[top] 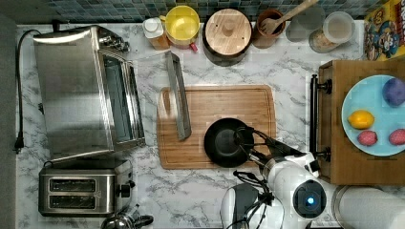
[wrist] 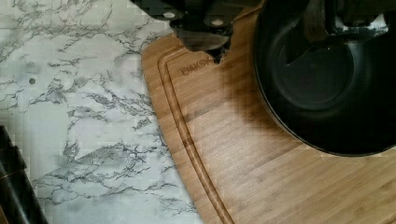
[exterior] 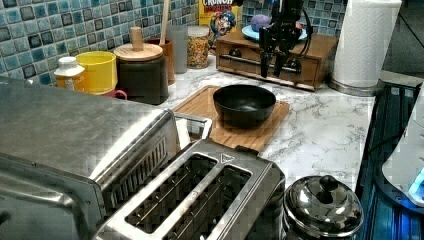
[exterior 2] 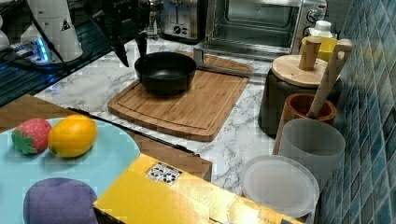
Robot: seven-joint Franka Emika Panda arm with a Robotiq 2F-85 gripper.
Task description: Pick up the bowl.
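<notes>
Resting on wood: we see the bowl (top: 226, 142), round and all black, upright on the cutting board (top: 215, 102), near the board's edge closest to the robot arm (top: 291, 183).
Gripper: our gripper (exterior: 272, 64) hangs above the bowl's rim, fingers spread apart and holding nothing; in the wrist view one finger (wrist: 203, 35) is over the board outside the rim, the other over the bowl.
Behind the board: a dark pot with a wooden lid (top: 228, 32) beside a yellow mug (top: 181, 24).
Beside it: a toaster oven (top: 86, 90), door open.
</notes>
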